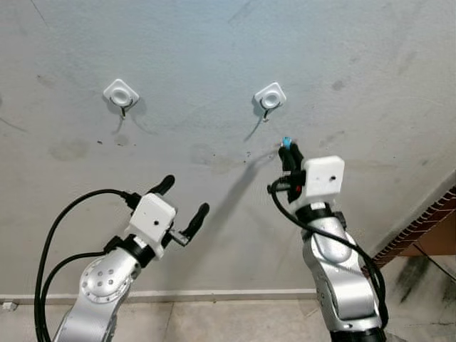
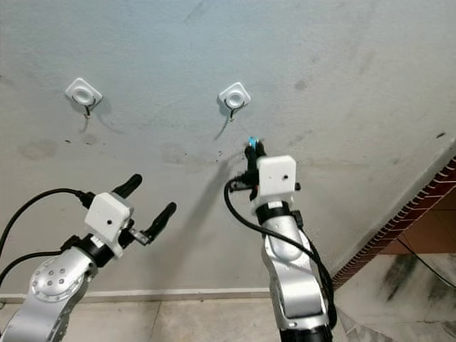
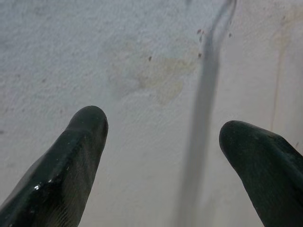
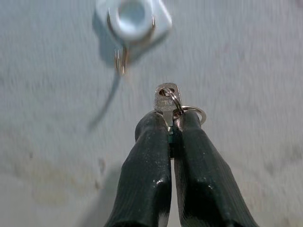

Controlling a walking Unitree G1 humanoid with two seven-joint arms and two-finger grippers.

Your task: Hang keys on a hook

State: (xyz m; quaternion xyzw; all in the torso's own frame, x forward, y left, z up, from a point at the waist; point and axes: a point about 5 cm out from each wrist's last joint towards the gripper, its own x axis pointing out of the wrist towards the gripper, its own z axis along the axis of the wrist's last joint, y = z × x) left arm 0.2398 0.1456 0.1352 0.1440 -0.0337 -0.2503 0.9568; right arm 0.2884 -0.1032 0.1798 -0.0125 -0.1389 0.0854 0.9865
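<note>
Right claw (image 4: 170, 124) is pinched tight on the keys (image 4: 166, 100), key head and ring poking out past the tips, just below the right hook (image 1: 269, 97). Left claw (image 1: 183, 198) hangs wide open, holding nothing. Stained grey wall (image 1: 356, 85), another hook (image 1: 121, 93) further left.

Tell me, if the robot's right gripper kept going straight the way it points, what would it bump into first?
Probably the grey plaster wall, just below the right-hand white wall hook. The right gripper, with its fingers shut on the small silver key, points slightly under that hook, though depth is hard to judge.
</note>
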